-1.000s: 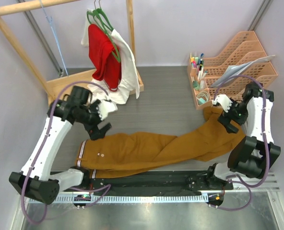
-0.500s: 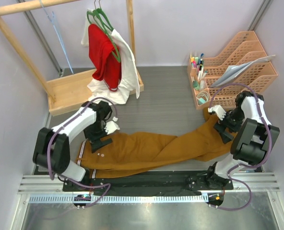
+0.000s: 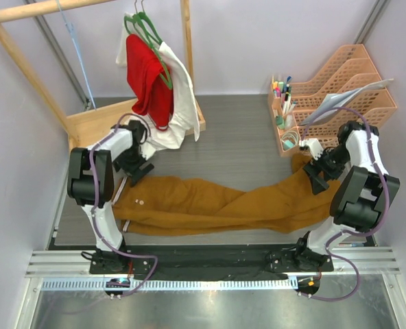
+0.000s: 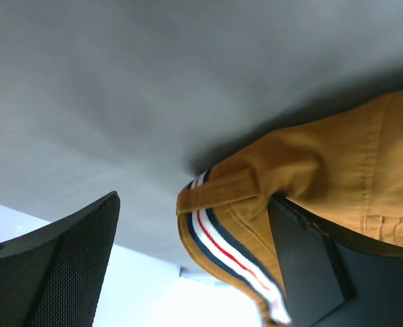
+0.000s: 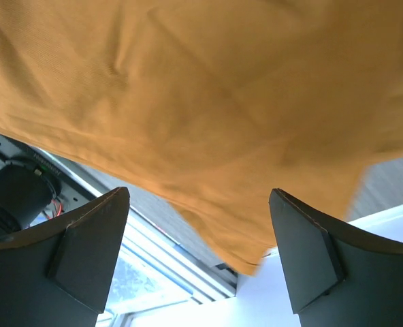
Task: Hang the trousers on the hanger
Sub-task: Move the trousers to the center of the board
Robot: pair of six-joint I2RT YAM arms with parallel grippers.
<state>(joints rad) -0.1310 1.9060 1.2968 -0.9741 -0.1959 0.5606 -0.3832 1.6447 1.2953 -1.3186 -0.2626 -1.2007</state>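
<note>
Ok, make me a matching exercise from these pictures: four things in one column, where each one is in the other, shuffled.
Things:
1. trousers
2. blue hanger
3. red garment
4. peach file trays

Places:
A. far right corner of the table
B. hung on a green hanger
C. lying stretched across the table
D. hanging bare from the wooden rail, far left

Pairs: 1-C, 2-D, 3-B, 4-A

The grey table (image 3: 237, 137) carries the trousers (image 3: 210, 209), a peach organiser (image 3: 354, 89) and seemingly a wooden base (image 3: 93, 127).
</note>
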